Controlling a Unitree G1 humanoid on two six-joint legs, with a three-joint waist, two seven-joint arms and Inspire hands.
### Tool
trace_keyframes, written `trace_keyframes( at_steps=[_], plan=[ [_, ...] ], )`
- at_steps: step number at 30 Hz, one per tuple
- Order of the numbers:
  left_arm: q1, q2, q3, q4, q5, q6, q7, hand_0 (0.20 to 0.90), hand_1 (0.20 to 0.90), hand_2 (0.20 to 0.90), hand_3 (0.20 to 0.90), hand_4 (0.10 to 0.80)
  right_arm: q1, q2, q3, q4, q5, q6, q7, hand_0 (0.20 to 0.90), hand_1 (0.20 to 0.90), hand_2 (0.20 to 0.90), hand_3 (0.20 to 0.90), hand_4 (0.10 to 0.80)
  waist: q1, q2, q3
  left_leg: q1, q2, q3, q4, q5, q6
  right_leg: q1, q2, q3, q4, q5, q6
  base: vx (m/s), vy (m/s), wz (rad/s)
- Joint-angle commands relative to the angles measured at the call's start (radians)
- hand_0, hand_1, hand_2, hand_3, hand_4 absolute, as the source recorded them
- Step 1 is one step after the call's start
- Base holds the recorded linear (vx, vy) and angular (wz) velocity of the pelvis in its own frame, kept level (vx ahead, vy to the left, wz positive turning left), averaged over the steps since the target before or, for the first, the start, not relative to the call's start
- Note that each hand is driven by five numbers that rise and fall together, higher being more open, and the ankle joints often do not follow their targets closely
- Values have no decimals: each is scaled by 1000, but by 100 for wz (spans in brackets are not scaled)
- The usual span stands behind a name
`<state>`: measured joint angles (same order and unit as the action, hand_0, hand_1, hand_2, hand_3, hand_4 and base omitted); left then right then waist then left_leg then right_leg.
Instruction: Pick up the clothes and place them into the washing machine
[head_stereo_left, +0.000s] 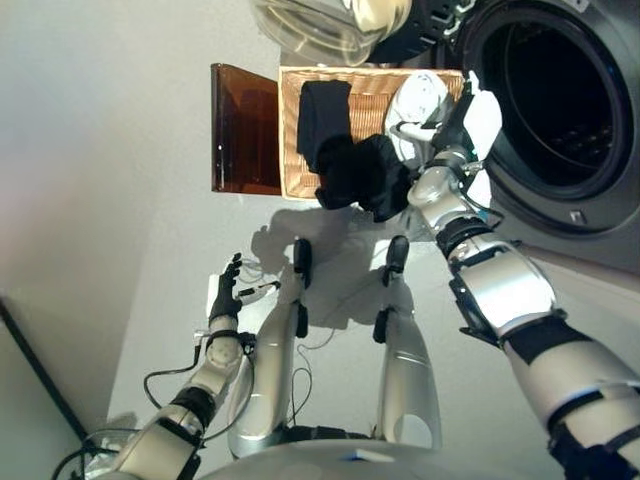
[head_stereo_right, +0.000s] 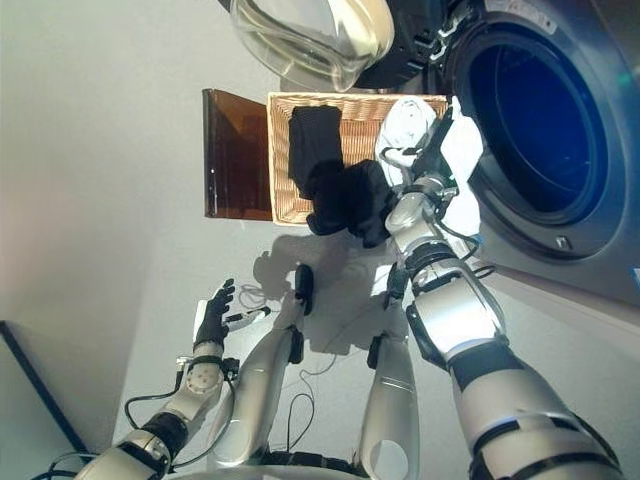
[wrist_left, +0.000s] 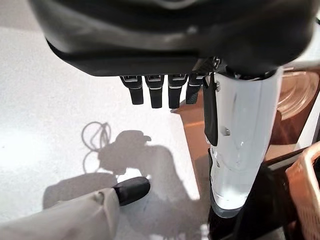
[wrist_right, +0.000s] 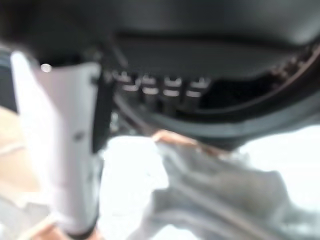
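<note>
On a pale grey floor (head_stereo_left: 120, 150), beside a front-loading washing machine (head_stereo_left: 585, 195) whose round drum opening (head_stereo_left: 555, 100) gapes dark, we see a wicker laundry basket (head_stereo_left: 370, 95) standing against the machine's front, with a brown translucent panel (head_stereo_left: 243, 130) just beside its far side. The machine's glass door (head_stereo_left: 320, 25) hangs swung open above the basket. Dark clothes (head_stereo_left: 345, 160) spill over the basket's near rim, a black piece lying inside and only an edge drooping over the rim; a white garment (head_stereo_left: 418, 105) sits at the basket's end nearest the drum. Our right hand (head_stereo_left: 462, 125) is reached out over that white garment, its fingers straight in the wrist view and holding nothing; whether it touches the cloth we cannot tell. Our left hand (head_stereo_left: 226, 295) is held low and well apart from the basket, fingers extended, empty, above the bare floor.
</note>
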<state>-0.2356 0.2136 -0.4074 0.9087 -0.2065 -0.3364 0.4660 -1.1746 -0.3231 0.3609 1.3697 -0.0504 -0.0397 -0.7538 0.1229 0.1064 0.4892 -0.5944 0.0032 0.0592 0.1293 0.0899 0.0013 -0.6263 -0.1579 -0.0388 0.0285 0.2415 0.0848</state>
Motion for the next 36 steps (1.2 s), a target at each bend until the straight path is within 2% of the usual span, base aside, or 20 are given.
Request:
trace_keyframes(
  at_steps=[1, 12, 21, 36],
  plan=[
    [52, 67, 0, -77, -22, -49, 3, 900, 900, 900, 900, 800, -135, -56, 53, 1, -7, -13, 9, 900, 900, 900, 900, 800, 9, 49, 13, -2, -7, 4, -111, 66, -57, -12, 10, 17, 117, -131, 21, -14, -14, 5],
    [48, 74, 11, -109, -34, -44, -20, 900, 900, 900, 900, 800, -113, -25, 51, 35, 40, -24, 100, 900, 900, 900, 900, 800, 9, 51, 31, -30, -6, 7, -106, 68, -56, -49, 12, 17, 138, -133, 17, -1, -1, 0],
    [64, 96, 9, -188, -51, -53, -40, 900, 900, 900, 900, 800, -133, -27, 52, 40, 66, -32, 143, 900, 900, 900, 900, 800, 23, 71, 31, -71, -9, 8, -109, 77, -57, -93, 11, 20, 138, -127, 17, 0, 0, 0],
    [93, 143, 8, -356, -79, -66, -70, 900, 900, 900, 900, 800, -276, -141, 74, 55, 109, -27, 179, 900, 900, 900, 900, 800, 57, 114, 31, -169, -15, -1, -111, 97, -63, -203, 10, 21, 164, -125, 19, -26, -1, 4]
  ],
)
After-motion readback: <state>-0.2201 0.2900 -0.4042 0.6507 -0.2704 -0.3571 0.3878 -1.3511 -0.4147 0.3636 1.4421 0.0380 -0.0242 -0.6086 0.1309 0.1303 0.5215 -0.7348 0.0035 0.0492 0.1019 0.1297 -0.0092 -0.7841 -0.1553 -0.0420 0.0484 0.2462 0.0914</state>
